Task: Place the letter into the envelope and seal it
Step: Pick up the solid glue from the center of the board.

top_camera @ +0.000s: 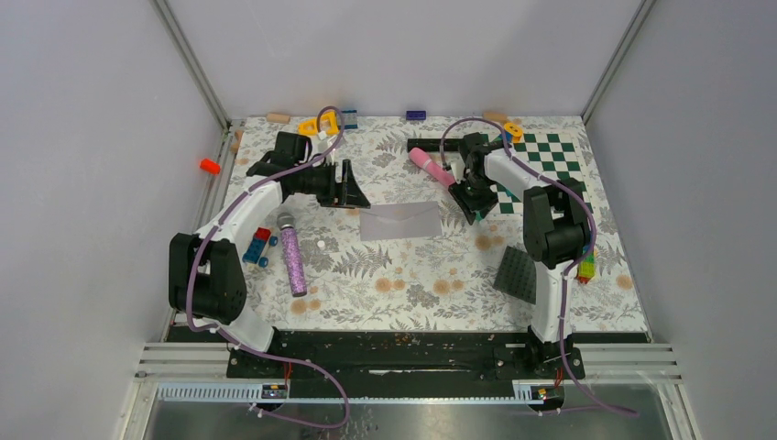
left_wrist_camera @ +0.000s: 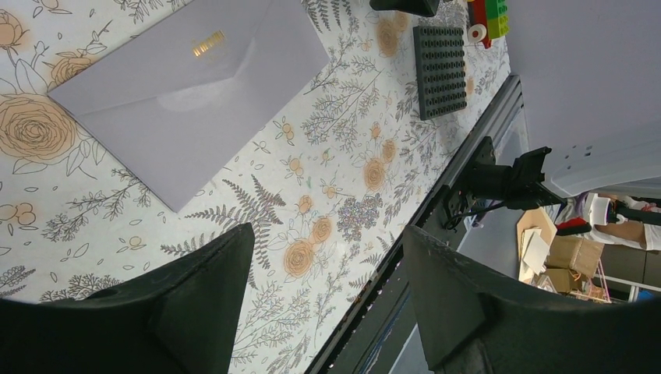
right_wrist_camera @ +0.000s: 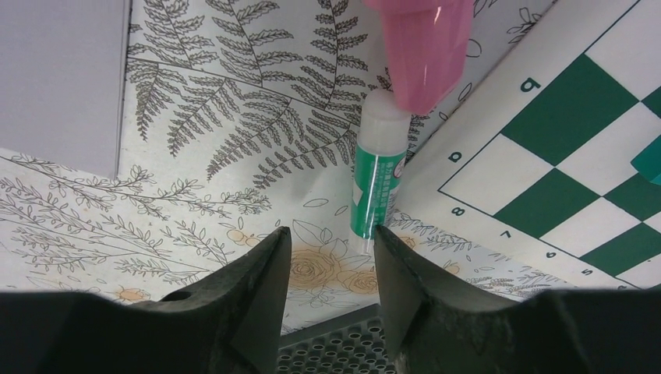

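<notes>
While envelope (top_camera: pixel 400 221) lies flat on worktop (top_camera: pixel 412 275), flap down, left jaws gape empty nearby, right jaws gape above glue stick (right_wrist_camera: pixel 378 187). Letter unseen. Thin, light, floppy paper; probably best pinched at edge.

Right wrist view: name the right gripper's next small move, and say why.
Likely ease the open right gripper forward over the green glue stick and close. The stick's near end sits at the mouth of the jaws, and the envelope lies flap-folded, no letter showing.

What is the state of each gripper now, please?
Left gripper: open, holding nothing.
Right gripper: open, holding nothing; a glue stick lies just ahead of its fingertips.
</notes>
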Tool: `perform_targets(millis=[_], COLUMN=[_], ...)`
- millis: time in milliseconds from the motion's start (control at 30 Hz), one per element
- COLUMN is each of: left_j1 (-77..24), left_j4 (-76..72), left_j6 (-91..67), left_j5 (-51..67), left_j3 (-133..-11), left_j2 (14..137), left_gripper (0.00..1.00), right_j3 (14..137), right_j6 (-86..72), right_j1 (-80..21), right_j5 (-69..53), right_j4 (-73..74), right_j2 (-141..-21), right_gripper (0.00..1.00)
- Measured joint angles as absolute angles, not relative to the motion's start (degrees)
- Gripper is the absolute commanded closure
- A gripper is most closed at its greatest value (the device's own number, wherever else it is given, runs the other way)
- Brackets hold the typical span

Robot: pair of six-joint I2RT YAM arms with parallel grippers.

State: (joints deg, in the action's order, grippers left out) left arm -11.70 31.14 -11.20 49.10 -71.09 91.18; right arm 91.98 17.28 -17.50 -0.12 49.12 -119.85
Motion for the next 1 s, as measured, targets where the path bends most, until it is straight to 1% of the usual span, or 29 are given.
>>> perform_targets(millis=[300, 533, 733, 1000], left_j1=[-11.07, -10.17, -8.67, -7.38], left_j4=[31.14, 31.09, 30.37, 30.30], left_j6=[-11.60, -11.60, -11.68, -11.81], left_j5=[49.67, 50.68, 52.14, 52.73], left_j3=[-71.07, -71.07, -71.07, -71.07], left_j2=[91.15, 91.15, 91.18, 91.18], left_gripper=[0.29, 0.29, 0.29, 0.29], right_j3=[91.98, 91.98, 91.85, 89.49], right_j6=[15.22, 9.50, 2.22, -3.51], right_j1=[-17.47, -16.34, -14.15, -13.50], right_j5=[0.49, -2.31, -5.28, -5.43], right_j4=[48.47, 46.92, 45.58, 44.10], right_j2=[-119.85, -119.72, -119.74, -119.72], right_gripper=[0.47, 0.44, 0.43, 0.45])
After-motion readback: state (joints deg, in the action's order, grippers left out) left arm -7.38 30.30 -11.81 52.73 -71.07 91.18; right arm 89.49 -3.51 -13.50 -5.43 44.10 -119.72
